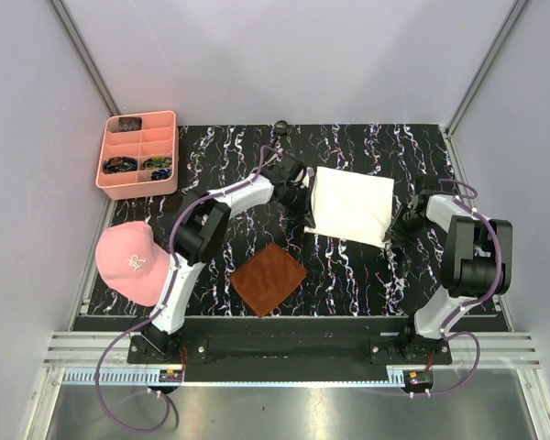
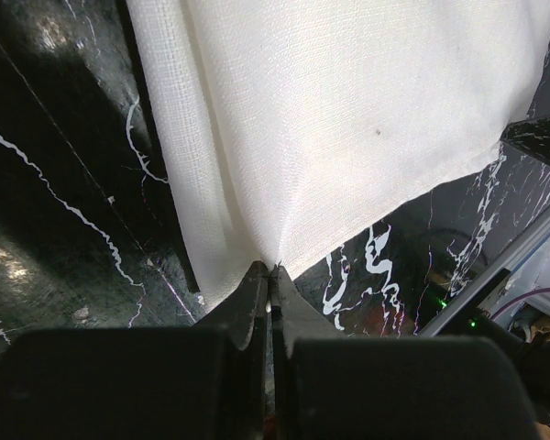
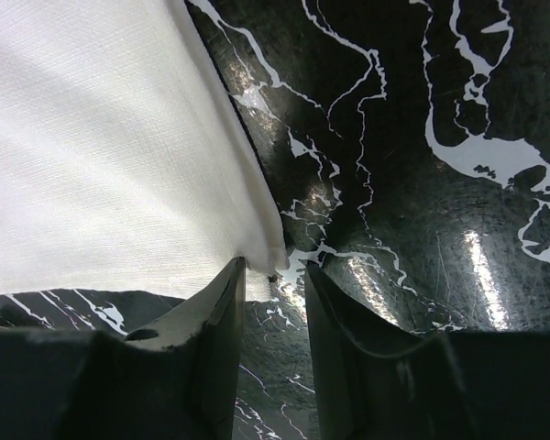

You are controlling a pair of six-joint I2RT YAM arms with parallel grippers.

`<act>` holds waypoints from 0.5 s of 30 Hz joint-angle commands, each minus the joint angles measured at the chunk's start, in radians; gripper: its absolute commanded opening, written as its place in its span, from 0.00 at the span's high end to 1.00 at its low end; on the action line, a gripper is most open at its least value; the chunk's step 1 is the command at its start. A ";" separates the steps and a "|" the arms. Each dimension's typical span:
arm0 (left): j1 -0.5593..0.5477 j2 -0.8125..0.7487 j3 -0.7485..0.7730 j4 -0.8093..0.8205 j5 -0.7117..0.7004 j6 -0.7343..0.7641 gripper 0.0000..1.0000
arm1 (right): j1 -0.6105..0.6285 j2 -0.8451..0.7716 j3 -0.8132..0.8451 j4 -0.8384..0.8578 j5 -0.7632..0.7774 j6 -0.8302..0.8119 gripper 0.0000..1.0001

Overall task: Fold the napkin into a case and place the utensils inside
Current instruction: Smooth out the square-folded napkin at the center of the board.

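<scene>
The cream-white napkin lies folded into a rectangle on the black marbled table, right of centre. My left gripper is at its left edge and is shut on a corner of the cloth, which puckers where the closed jaws pinch it. My right gripper is open at the napkin's near right corner. In the right wrist view that corner hangs between the spread jaws and touches the left finger. No spoon or fork shows.
A brown textured mat lies in front of the napkin. A pink compartment tray stands at the back left, a pink cap at the near left. A small dark round object sits at the table's far edge.
</scene>
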 commanded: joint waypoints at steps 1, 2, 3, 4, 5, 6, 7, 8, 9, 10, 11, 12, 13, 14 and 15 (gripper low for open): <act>-0.004 -0.036 0.016 0.025 0.026 0.004 1.00 | -0.010 0.032 0.003 0.048 0.025 0.008 0.66; -0.004 -0.037 0.016 0.025 0.026 0.004 1.00 | -0.012 0.035 0.003 0.052 0.022 0.008 0.68; -0.004 -0.037 0.016 0.025 0.025 0.006 1.00 | -0.012 0.039 0.004 0.055 0.017 0.005 0.71; -0.002 -0.040 0.016 0.025 0.025 0.006 1.00 | -0.013 0.043 0.009 0.055 0.017 0.004 0.75; -0.002 -0.042 0.015 0.027 0.023 0.007 1.00 | -0.013 0.043 0.010 0.057 0.017 0.004 0.77; -0.002 -0.042 0.015 0.025 0.025 0.006 1.00 | -0.013 0.040 0.012 0.057 0.015 0.001 0.80; -0.002 -0.045 0.015 0.025 0.025 0.007 1.00 | -0.013 0.036 0.017 0.060 0.015 -0.004 0.88; 0.001 -0.046 0.016 0.025 0.026 0.006 1.00 | -0.013 0.021 0.017 0.061 0.012 -0.010 0.92; 0.001 -0.049 0.022 0.025 0.026 0.003 1.00 | -0.013 0.012 0.020 0.063 0.018 -0.015 0.96; 0.002 -0.054 0.025 0.025 0.025 0.002 1.00 | -0.013 0.004 0.023 0.063 0.020 -0.018 0.99; 0.004 -0.051 0.031 0.025 0.028 -0.002 1.00 | -0.013 -0.009 0.024 0.065 0.017 -0.019 1.00; 0.004 -0.054 0.047 0.025 0.032 -0.004 1.00 | -0.013 -0.016 0.027 0.063 0.008 -0.021 1.00; 0.005 -0.056 0.053 0.025 0.032 -0.008 1.00 | -0.013 -0.019 0.033 0.060 0.006 -0.021 1.00; 0.007 -0.059 0.057 0.025 0.035 -0.011 1.00 | -0.013 -0.031 0.035 0.060 0.005 -0.022 1.00; 0.008 -0.062 0.068 0.025 0.038 -0.014 1.00 | -0.013 -0.039 0.036 0.060 0.002 -0.024 1.00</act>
